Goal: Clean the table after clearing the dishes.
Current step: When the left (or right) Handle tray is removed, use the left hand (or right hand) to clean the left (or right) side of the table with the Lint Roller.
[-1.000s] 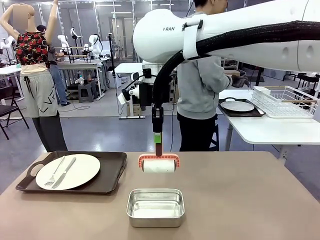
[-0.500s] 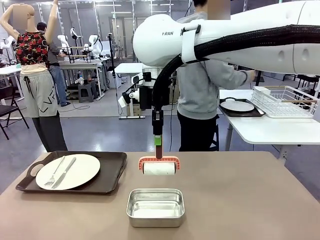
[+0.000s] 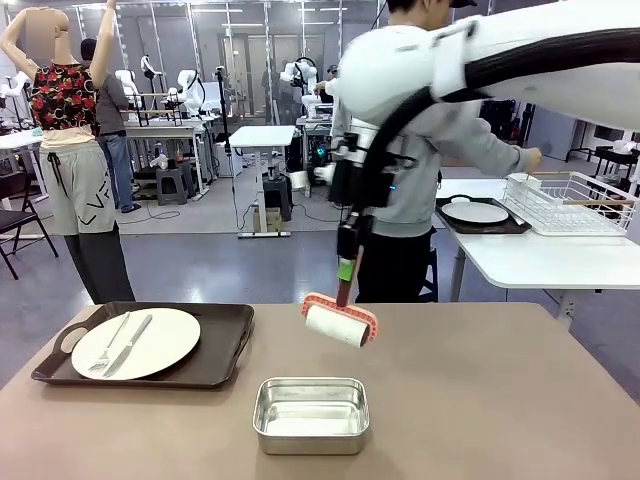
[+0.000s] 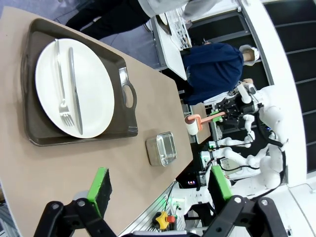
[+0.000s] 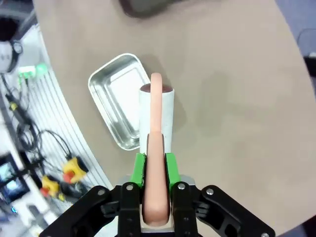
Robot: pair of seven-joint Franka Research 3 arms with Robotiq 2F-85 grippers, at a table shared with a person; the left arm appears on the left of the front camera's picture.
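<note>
My right hand [image 5: 155, 169] is clamped on the lint roller [image 3: 341, 324], tilted over the surface [image 3: 500, 400] beneath; risk: a low sweep strikes the steel pan [image 3: 311, 414] just beside it, or the uncleared plate [image 3: 135, 343] farther off.

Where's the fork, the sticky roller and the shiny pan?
fork [image 3: 111, 342]: front view, middle of its handle.
sticky roller [image 3: 337, 327]: front view, the white roll.
shiny pan [image 3: 310, 441]: front view, its near wall.
</note>
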